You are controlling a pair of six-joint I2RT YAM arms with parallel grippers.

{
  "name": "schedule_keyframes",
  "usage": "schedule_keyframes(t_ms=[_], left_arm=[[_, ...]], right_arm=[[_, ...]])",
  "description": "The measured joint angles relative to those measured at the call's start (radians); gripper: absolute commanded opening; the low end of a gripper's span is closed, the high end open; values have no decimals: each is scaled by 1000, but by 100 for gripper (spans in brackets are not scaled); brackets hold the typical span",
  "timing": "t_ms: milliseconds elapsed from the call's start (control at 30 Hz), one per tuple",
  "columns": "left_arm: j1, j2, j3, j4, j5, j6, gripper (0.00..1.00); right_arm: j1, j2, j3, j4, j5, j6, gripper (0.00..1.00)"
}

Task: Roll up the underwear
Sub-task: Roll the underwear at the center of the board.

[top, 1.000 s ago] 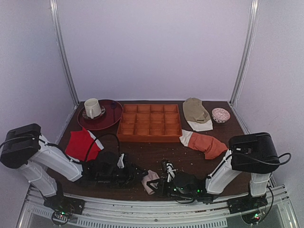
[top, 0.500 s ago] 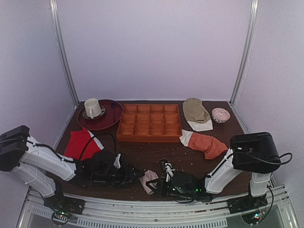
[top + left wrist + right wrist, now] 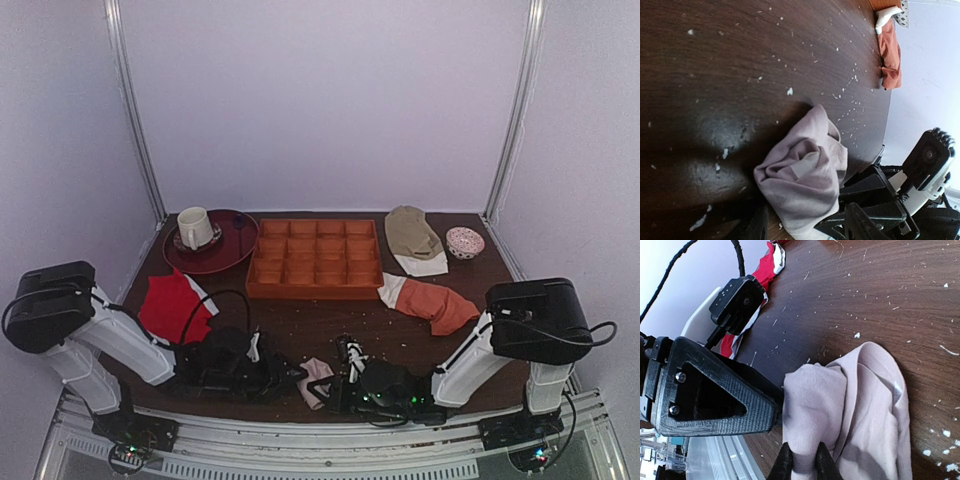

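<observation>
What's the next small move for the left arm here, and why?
Probably close the left gripper on the underwear: its jaws stand open right at the loosely bunched cloth, while the right gripper pinches another edge of it.

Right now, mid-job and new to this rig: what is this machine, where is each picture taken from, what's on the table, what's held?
Two robot arms are bolted at the near edge of the table, each ending in a two-finger gripper. One picture looks down from above and behind them; the other two come from wrist cameras. The right gripper is pinched shut on the underwear, a crumpled pale bundle. The left gripper sits beside it, apparently open, holding nothing. Farther back lie a red garment, an orange garment, a beige garment, a compartment tray, a cup on a plate and a small bowl.
</observation>
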Motion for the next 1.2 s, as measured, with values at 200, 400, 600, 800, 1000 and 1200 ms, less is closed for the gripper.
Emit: schedule_keyframes(t_ms=[200,400,600,800,1000,1200], left_arm=[[0,41,26,27,3,-2,53],[0,75,38,61,6,-4,42],[0,87,37,57,6,-15,15],[0,87,37,60,6,-13,0],[0,87,38,57,6,-14,0],[-3,87,45,46,18,-14,0]], right_arm=[[-2,0,1,0,-7,-5,0],[-3,0,1,0,-10,-6,0],[-5,0,1,-1,-18,-9,0],[-6,0,3,-4,-20,-17,0],[-3,-35,33,-108,-12,-72,21],[42,-133,119,-424,72,-222,25]])
